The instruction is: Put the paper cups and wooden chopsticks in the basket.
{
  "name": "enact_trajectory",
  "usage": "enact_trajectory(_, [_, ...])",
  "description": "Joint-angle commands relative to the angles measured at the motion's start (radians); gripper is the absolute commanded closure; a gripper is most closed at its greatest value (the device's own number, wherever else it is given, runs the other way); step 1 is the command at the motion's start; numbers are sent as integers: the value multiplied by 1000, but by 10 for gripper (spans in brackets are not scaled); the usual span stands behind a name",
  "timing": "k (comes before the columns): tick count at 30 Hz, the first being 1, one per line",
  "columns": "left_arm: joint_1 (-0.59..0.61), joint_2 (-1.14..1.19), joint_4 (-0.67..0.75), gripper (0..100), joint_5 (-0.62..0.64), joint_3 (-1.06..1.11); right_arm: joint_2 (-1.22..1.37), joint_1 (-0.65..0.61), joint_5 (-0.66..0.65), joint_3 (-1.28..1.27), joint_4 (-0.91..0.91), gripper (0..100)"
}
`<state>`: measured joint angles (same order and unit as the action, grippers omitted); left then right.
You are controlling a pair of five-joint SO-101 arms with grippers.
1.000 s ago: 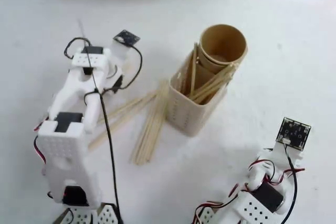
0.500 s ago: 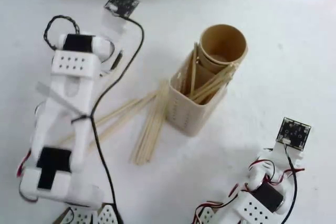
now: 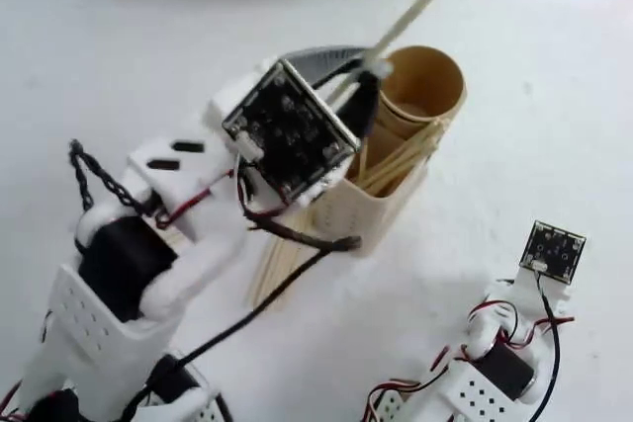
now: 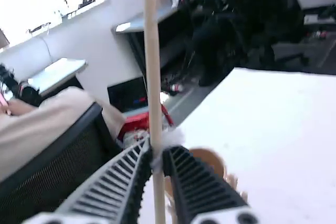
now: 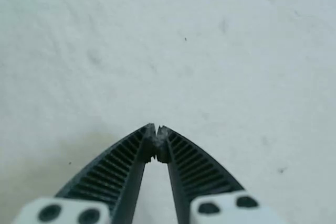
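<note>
Left hand grips chopstick — basket half-hidden.

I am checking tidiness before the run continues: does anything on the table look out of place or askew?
Yes. Loose chopsticks lie scattered on the table beside the basket, not inside it. The sticks in the basket lean askew across its rim, next to the paper cups. The left gripper holds one chopstick.
</note>
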<state>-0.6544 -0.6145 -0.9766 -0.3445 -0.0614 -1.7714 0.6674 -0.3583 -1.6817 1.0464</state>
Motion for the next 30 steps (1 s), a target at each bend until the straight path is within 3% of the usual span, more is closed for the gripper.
enact_trajectory(1, [-41, 61, 172, 976, 77, -34, 4, 5, -8, -11, 2, 981])
enact_trajectory(5, [-38, 163, 189, 922, 190, -35, 4, 5, -8, -11, 2, 981])
enact_trajectory(17, [18, 259, 183, 906, 180, -40, 4, 5, -8, -11, 2, 981])
enact_trajectory(22, [186, 208, 100, 906, 180, -37, 4, 5, -8, -11, 2, 981])
enact_trajectory(27, [452, 205, -92, 906, 180, -32, 4, 5, -8, -11, 2, 981])
enact_trajectory(30, [598, 272, -98, 906, 178, 29, 4, 4, -8, -11, 2, 981])
